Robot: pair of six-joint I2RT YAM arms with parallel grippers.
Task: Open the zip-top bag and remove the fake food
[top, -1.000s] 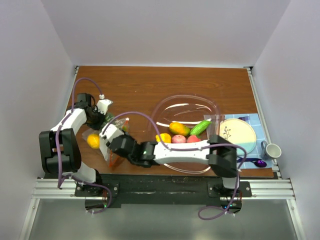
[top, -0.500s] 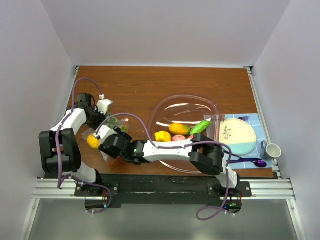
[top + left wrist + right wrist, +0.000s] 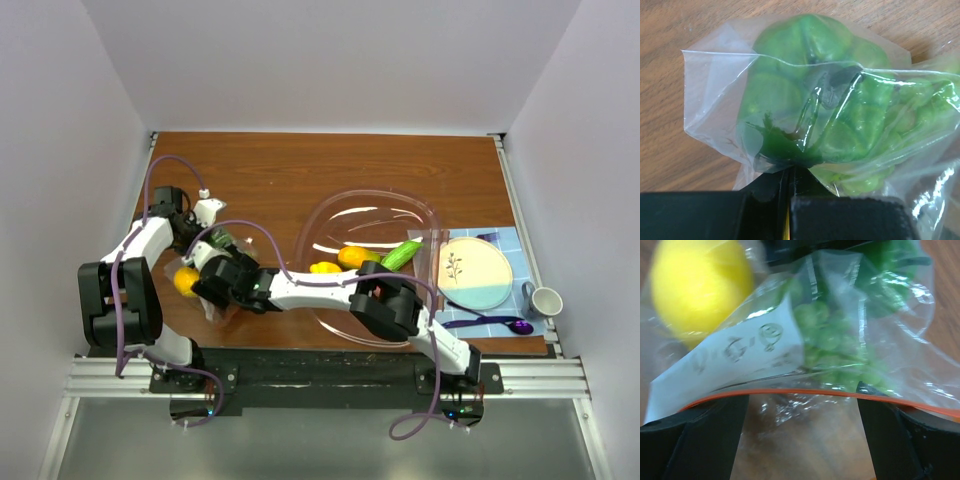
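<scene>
The zip-top bag [image 3: 715, 90] lies on the wooden table at the left, clear and crinkly. My left gripper [image 3: 790, 172] is shut on a gathered fold of it, over a green piece of fake food [image 3: 805, 45]. My right gripper [image 3: 800, 440] is open, its fingers [image 3: 710, 440] spread wide at the bag's mouth. The red-orange zip strip [image 3: 800, 392] runs across in front of both fingers, and nothing is pinched between them. Inside the bag are a yellow fruit [image 3: 700, 285] and green grapes [image 3: 840, 345]. From above, the right gripper [image 3: 210, 278] sits beside the yellow fruit [image 3: 186, 281], just below the left gripper [image 3: 203, 232].
A large clear pinkish bowl [image 3: 370, 195] right of centre holds a yellow piece [image 3: 325, 268], an orange piece [image 3: 355, 257] and a green cucumber [image 3: 400, 253]. At the far right are a plate [image 3: 475, 270] on a blue mat, a purple spoon [image 3: 500, 323] and a mug [image 3: 545, 300].
My right arm has come down to the bag's mouth beside the yellow fruit, and its jaws have opened wide. The left gripper has kept its hold.
</scene>
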